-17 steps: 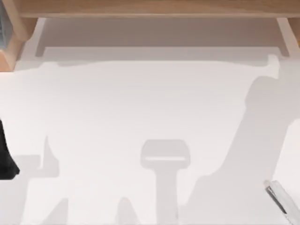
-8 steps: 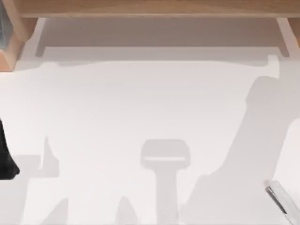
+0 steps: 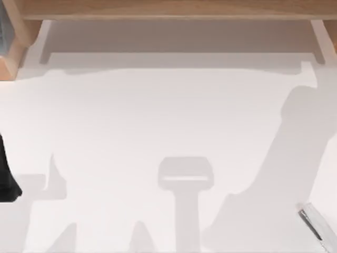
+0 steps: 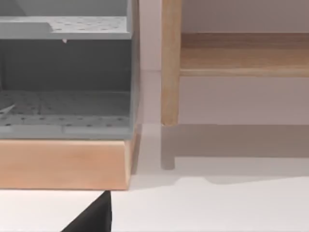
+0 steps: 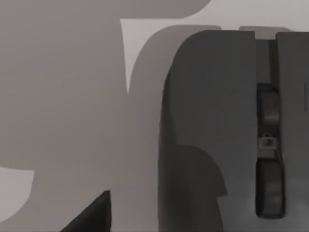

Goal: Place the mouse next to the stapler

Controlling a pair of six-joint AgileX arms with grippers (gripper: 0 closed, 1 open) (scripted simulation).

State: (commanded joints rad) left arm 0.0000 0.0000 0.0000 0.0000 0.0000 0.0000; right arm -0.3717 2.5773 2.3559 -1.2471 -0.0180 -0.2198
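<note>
The mouse (image 5: pixel 212 121) is dark grey with a scroll wheel (image 5: pixel 268 145) set in a central groove. It lies on the white table, seen close up from the right wrist, which hovers just over it. A dark corner of my right gripper (image 5: pixel 91 215) shows beside the mouse, apart from it. My right arm (image 3: pixel 316 224) is at the table's front right corner. My left arm (image 3: pixel 6 179) rests at the left edge, with a dark corner of its gripper (image 4: pixel 91 217) over the table. The stapler is partly in view at the front right corner.
A wooden shelf (image 3: pixel 168 10) runs along the far edge, with a wooden post (image 4: pixel 170 63) at its left. A grey perforated rack (image 4: pixel 63 111) on a wooden base (image 4: pixel 63 164) stands at the far left. Arm shadows lie across the white tabletop (image 3: pixel 158 116).
The right arm's shadow on the table has crept slightly right. The left arm has not moved.
</note>
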